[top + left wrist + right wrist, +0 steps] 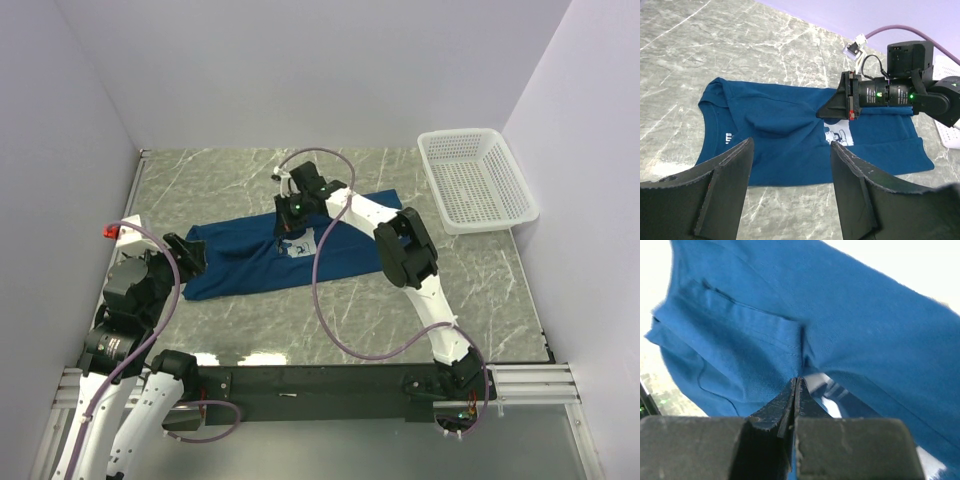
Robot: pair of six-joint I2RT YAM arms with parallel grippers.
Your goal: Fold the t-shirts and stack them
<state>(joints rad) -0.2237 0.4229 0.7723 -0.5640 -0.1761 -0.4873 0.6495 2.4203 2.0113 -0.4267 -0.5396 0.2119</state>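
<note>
A blue t-shirt [270, 255] with a white print lies partly folded across the middle of the marble table. My right gripper [290, 222] is shut on a fold of the blue t-shirt [765, 340] near its centre, pinching the cloth at the fingertips [796, 382]. It shows from the left wrist view too, gripper [820, 112] on the shirt [780, 145]. My left gripper [790, 150] is open and empty, hovering above the shirt's near left edge, by the collar end [192, 245].
A white plastic basket [475, 178] stands at the back right of the table. A small red part is fixed to my left arm's wrist. Purple cables [330, 300] loop over the table's near half. Walls close in on the left, back and right.
</note>
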